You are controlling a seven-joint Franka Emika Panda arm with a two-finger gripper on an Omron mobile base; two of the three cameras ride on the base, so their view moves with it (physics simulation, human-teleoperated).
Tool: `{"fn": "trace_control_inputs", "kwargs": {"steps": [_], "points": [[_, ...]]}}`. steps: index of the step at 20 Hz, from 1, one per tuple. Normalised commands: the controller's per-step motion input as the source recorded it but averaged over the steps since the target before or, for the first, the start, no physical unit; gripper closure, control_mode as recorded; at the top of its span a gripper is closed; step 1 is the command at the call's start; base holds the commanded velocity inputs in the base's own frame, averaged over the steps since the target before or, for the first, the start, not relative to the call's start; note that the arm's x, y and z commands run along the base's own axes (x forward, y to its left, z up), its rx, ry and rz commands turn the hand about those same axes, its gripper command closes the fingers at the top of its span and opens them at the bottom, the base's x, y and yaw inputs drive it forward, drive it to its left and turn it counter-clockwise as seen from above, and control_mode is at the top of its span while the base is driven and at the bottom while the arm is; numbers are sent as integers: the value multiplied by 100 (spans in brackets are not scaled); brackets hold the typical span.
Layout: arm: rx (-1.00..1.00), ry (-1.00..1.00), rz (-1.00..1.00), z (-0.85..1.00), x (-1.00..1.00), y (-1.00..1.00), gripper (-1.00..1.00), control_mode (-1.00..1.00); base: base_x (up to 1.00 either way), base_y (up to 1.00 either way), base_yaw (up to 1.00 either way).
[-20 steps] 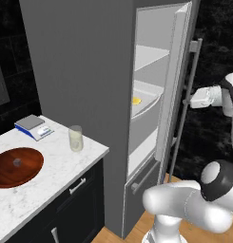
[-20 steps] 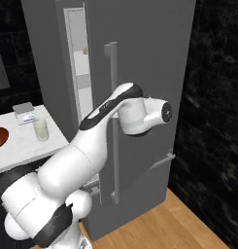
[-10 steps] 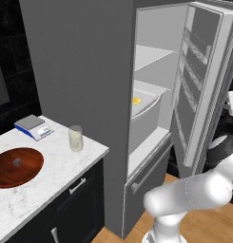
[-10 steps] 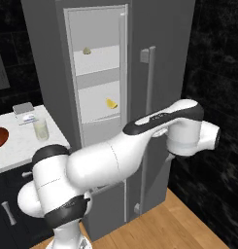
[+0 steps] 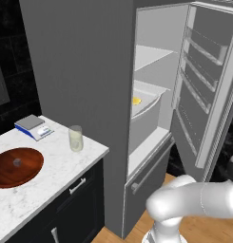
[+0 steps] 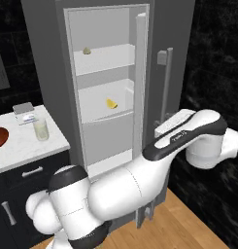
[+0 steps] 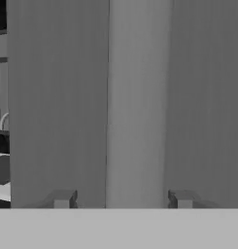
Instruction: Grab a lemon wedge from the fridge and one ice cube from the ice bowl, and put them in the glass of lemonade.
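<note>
The fridge [image 5: 80, 71] stands with its door [image 5: 203, 85] swung wide to the right. On a middle shelf lies the yellow lemon wedge [image 5: 136, 100] [image 6: 111, 103]. The glass of lemonade [image 5: 75, 138] [image 6: 41, 130] stands on the marble counter. Left of it the ice bowl [image 5: 23, 172] holds an ice cube [image 5: 16, 162]. My gripper [image 7: 124, 199] [image 6: 159, 130] is at the door's vertical bar handle [image 7: 137, 97] [image 6: 166, 82]. Its fingertips [image 7: 66, 198] stand open on either side of the bar, with a gap on the left side.
A small beige lump [image 6: 86, 50] rests on the fridge's upper shelf. A blue-grey kitchen scale [image 5: 33, 126] sits at the back of the counter [image 5: 56, 180]. My white arm [image 6: 140, 185] stretches across in front of the fridge's lower part. Wooden floor lies below.
The fridge door has swung from nearly closed to wide open, my arm following the handle rightward. My jaws have widened around the handle.
</note>
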Motion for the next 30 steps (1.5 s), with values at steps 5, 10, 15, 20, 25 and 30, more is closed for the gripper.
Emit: {"fn": "trace_control_inputs", "kwargs": {"steps": [5, 10, 15, 20, 25, 30], "points": [[0, -22, -29, 39, -41, -21, -100, -100, 0, 0, 0], [0, -5, -33, 57, -77, 15, -100, -100, 0, 0, 0], [-13, 7, -36, 80, -62, 72, -100, -100, 0, 0, 0], [-25, 12, -31, 81, -34, 93, -100, -100, 0, 0, 0], [-40, 9, -14, 41, -5, 100, -100, -100, 0, 0, 0], [-37, 16, -21, -4, 33, 96, -100, -100, 0, 0, 0]]}}
